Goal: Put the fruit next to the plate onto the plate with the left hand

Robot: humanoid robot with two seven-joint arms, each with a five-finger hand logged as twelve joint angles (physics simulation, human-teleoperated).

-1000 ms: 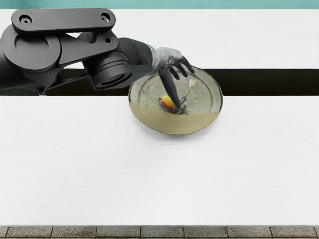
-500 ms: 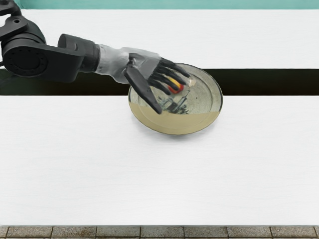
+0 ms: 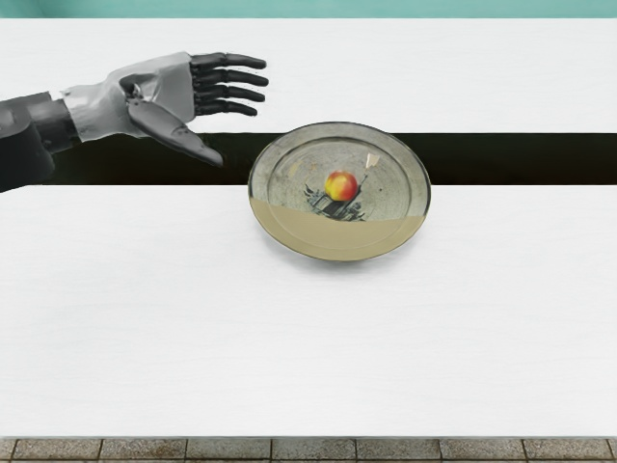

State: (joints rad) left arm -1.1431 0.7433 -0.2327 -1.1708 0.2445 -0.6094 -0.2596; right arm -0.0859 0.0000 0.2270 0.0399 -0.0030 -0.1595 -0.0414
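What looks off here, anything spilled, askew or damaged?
Nothing spilled or damaged. The fruit lies near the middle of the plate, and the left hand is open, clear of it. Only quirk: the plate overlaps the dark strip between the white surfaces.

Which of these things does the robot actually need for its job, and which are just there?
Part of the job:
- fruit, lying on the plate
- plate
- left hand, open, empty, off to the plate's left

Just there:
- white table
- dark band running across behind the plate
- tiled floor along the bottom edge
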